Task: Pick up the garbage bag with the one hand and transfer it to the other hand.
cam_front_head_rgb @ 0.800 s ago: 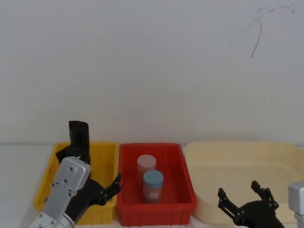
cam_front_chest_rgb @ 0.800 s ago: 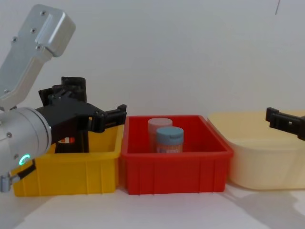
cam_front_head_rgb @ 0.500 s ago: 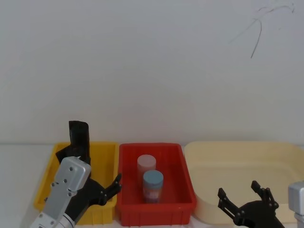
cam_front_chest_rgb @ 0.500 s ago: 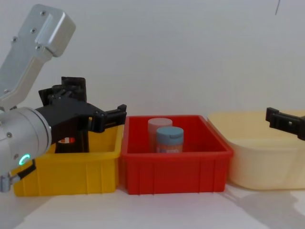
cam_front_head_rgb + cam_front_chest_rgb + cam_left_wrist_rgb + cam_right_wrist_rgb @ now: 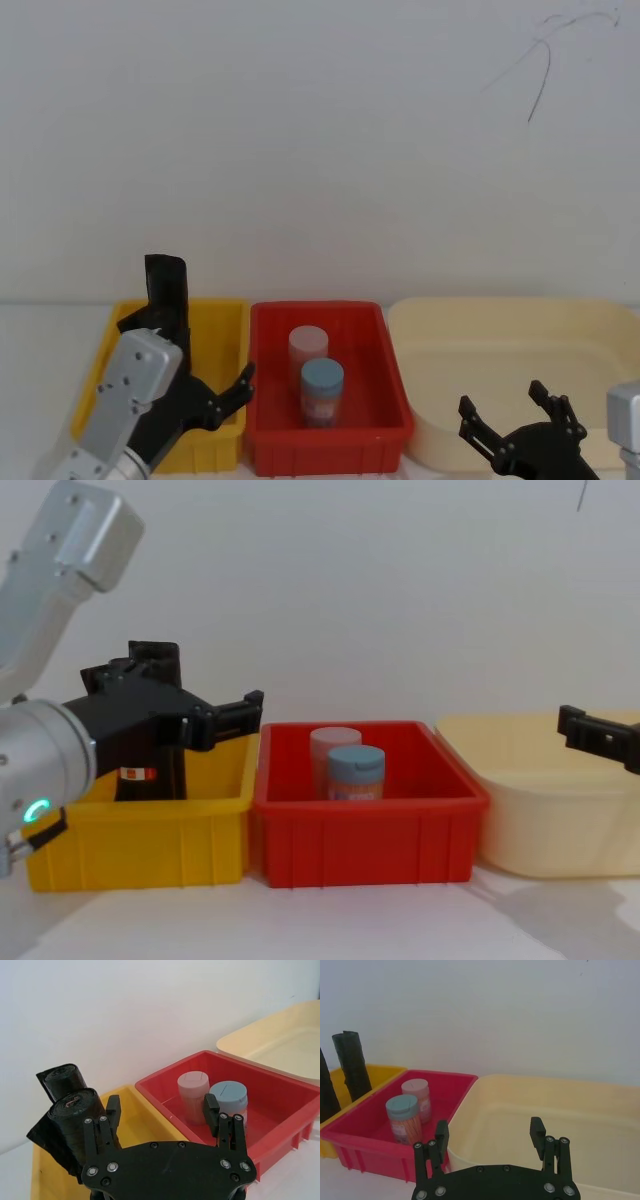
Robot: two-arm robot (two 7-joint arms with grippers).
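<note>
The garbage bag (image 5: 165, 287) is a tall black pack of rolled bags standing upright at the back left of the yellow bin (image 5: 222, 330). Its red-and-white label band shows low on it in the chest view (image 5: 137, 774). In the left wrist view the garbage bag (image 5: 75, 1112) stands just behind one finger, mostly outside the gap. My left gripper (image 5: 205, 395), on the silver-grey arm, hovers open over the yellow bin, in front of the bag and slightly to its right, holding nothing. My right gripper (image 5: 505, 402) is open and empty above the cream tub's near edge.
A red bin (image 5: 270, 400) in the middle holds a pink-lidded jar (image 5: 308, 345) and a blue-lidded jar (image 5: 322, 385). A wide cream tub (image 5: 450, 320) sits on the right. A white wall rises close behind the bins.
The left arm has shifted slightly left and the left gripper has risen a little over the yellow bin. The right arm and the bag have not moved.
</note>
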